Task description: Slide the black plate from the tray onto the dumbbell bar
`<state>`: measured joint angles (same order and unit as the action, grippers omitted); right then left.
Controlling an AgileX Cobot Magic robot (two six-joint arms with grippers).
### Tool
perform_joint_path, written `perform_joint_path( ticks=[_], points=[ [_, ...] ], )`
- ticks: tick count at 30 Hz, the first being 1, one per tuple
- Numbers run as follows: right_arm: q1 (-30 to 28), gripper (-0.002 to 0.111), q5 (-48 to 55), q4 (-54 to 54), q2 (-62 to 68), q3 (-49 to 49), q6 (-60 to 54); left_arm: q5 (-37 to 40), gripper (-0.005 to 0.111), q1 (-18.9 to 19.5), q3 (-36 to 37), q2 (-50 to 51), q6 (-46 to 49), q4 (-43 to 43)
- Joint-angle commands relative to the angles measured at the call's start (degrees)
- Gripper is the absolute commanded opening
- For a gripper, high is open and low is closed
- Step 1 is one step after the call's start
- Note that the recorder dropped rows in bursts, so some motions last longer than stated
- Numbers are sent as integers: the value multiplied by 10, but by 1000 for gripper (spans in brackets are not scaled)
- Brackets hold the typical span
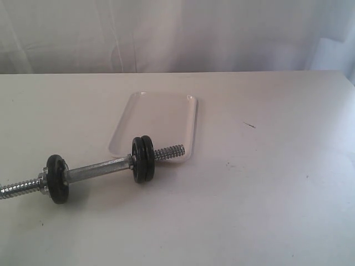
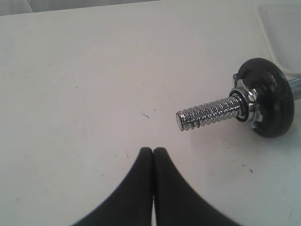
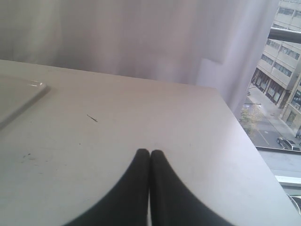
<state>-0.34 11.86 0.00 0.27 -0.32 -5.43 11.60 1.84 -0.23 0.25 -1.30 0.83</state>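
Now, left claw (image 2: 153, 149) and right claw (image 3: 149, 151) both shut empty, we fear a nudge rolling the dumbbell bar (image 1: 97, 169) and slipping the black plate (image 1: 148, 160) off toward the tray (image 1: 161, 105).

- Pale matte table (image 1: 266, 210) across the whole foreground, marked by a few small dark specks.
- White curtain (image 1: 177, 33) in soft folds right behind its far edge.
- Window (image 3: 275, 108) past the curtain's end: sunlit buildings (image 3: 289, 28), a street (image 3: 265, 134) far below.
- Soft, even daylight throughout.
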Motion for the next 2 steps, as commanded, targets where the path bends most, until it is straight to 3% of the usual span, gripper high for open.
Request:
perform_joint_path(
  ticks=[1,2],
  points=[
    [-1,0,-2,0,-3,3,-3,4,0,-5,2,-3,0,-4],
    [-1,0,-2,0,-3,3,-3,4,0,-5,2,-3,0,-4]
  ],
)
